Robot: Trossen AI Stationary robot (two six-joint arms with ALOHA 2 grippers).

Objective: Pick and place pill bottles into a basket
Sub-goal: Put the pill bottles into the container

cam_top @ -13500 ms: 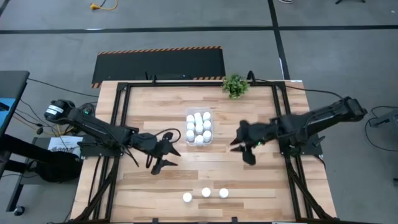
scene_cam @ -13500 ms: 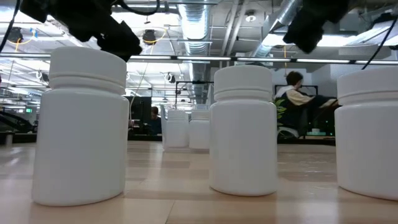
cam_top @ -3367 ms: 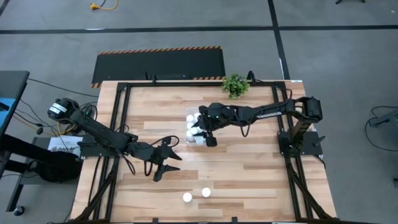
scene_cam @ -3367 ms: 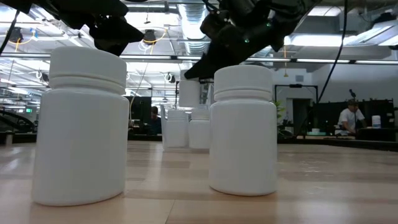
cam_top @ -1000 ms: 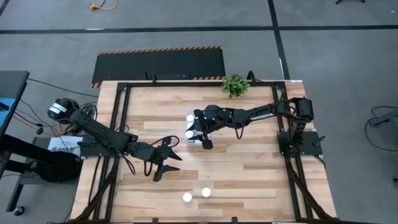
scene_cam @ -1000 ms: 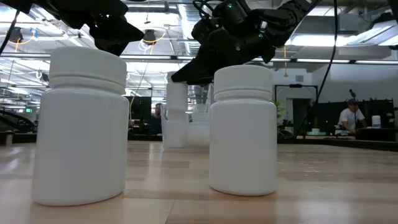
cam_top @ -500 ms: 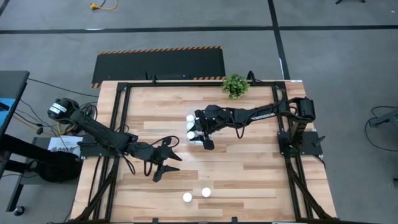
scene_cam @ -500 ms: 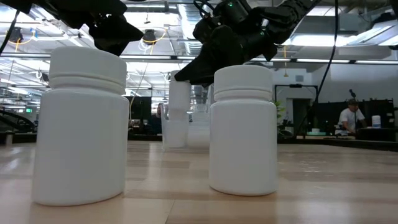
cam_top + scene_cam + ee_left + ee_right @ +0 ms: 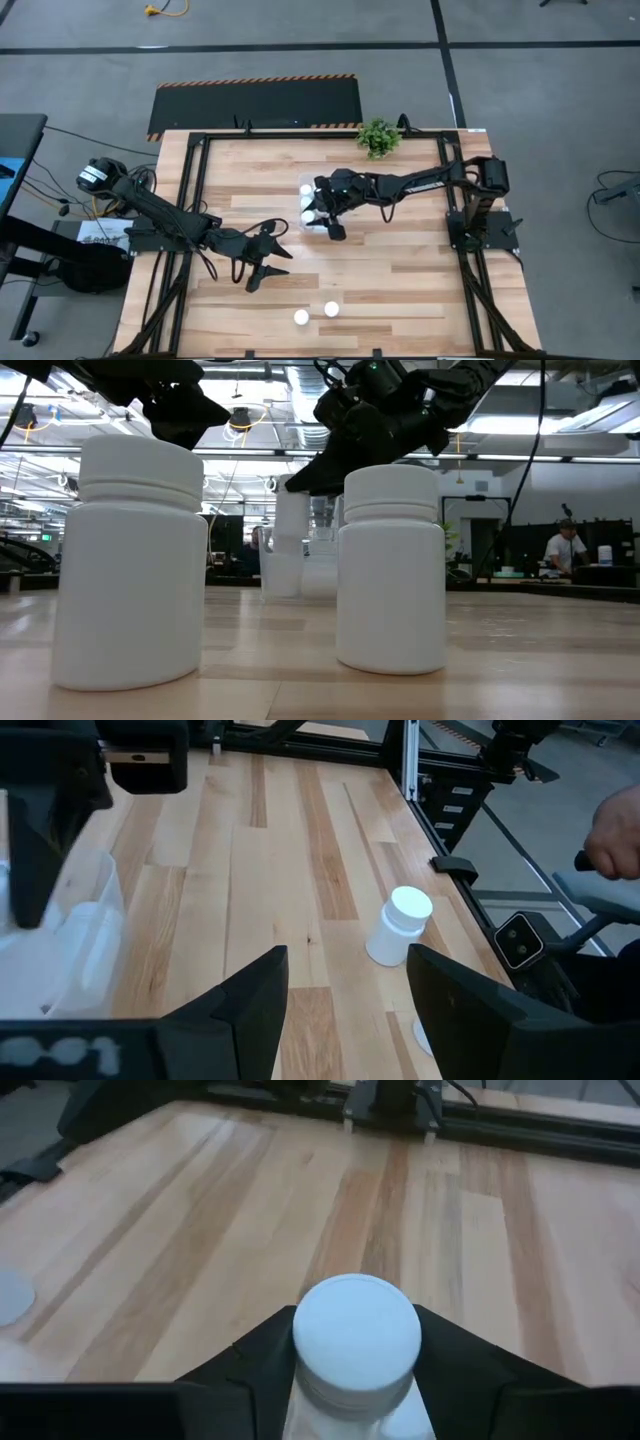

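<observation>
Two white pill bottles (image 9: 301, 317) (image 9: 331, 310) stand upright on the table near its front edge; they fill the low view (image 9: 130, 560) (image 9: 392, 565). The clear basket (image 9: 306, 202) sits mid-table with several bottles in it, mostly hidden under my right gripper (image 9: 322, 215). That gripper is shut on one bottle (image 9: 357, 1335) over the basket. My left gripper (image 9: 262, 260) is open and empty, left of centre, between the basket and the two loose bottles; its wrist view shows one of them (image 9: 400, 925) ahead. My right gripper pinches the bottle's body just below its cap (image 9: 300, 1380) between its two fingers, one on each side. The fingers slant down from the table's right. The bottle sits upright, cap up, lifted above the basket (image 9: 290, 510).
A small green plant (image 9: 378, 137) stands at the table's far edge. Black frame rails run along both sides of the table (image 9: 190, 200). A person sits in the room behind (image 9: 565, 545), and a hand shows beyond the table (image 9: 615, 840).
My right gripper, still shut on the bottle, has edged a little toward the table's right edge above the basket.
</observation>
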